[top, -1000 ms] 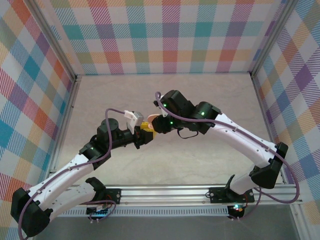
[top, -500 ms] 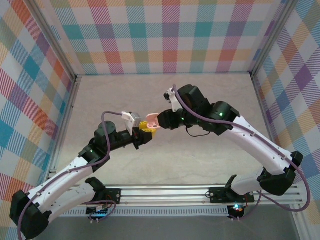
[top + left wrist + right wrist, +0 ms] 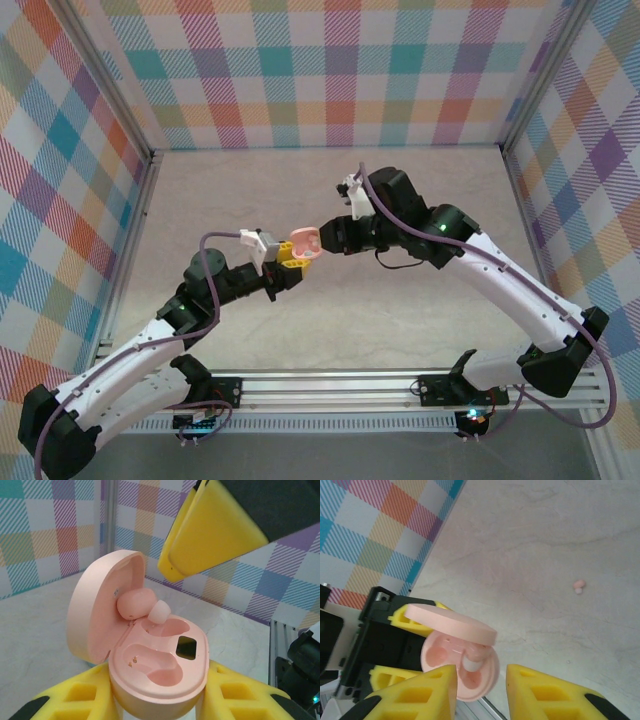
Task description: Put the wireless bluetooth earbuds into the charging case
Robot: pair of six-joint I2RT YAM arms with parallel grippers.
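Observation:
My left gripper (image 3: 288,258) is shut on the base of a pink charging case (image 3: 160,672), whose lid (image 3: 95,605) stands open. One pale pink earbud (image 3: 142,607) with a white tip lies tilted at the far socket, leaning on the lid and not seated. The near socket (image 3: 152,667) is bare. My right gripper (image 3: 332,235) hovers just right of the case (image 3: 304,242), its yellow fingers (image 3: 420,690) apart with nothing between them. From the right wrist, the case (image 3: 451,622) and the earbud (image 3: 473,661) sit below the fingers. A second pink earbud (image 3: 578,585) lies on the table.
The pale marbled table (image 3: 330,310) is ringed by plaid walls (image 3: 330,70). A metal rail (image 3: 330,385) carrying both arm bases runs along the near edge. The right gripper's yellow fingers (image 3: 210,530) hang over the case in the left wrist view.
The right gripper has pulled back to the right, off the case, leaving the earbud lying in it. The left gripper has stayed in place with the case.

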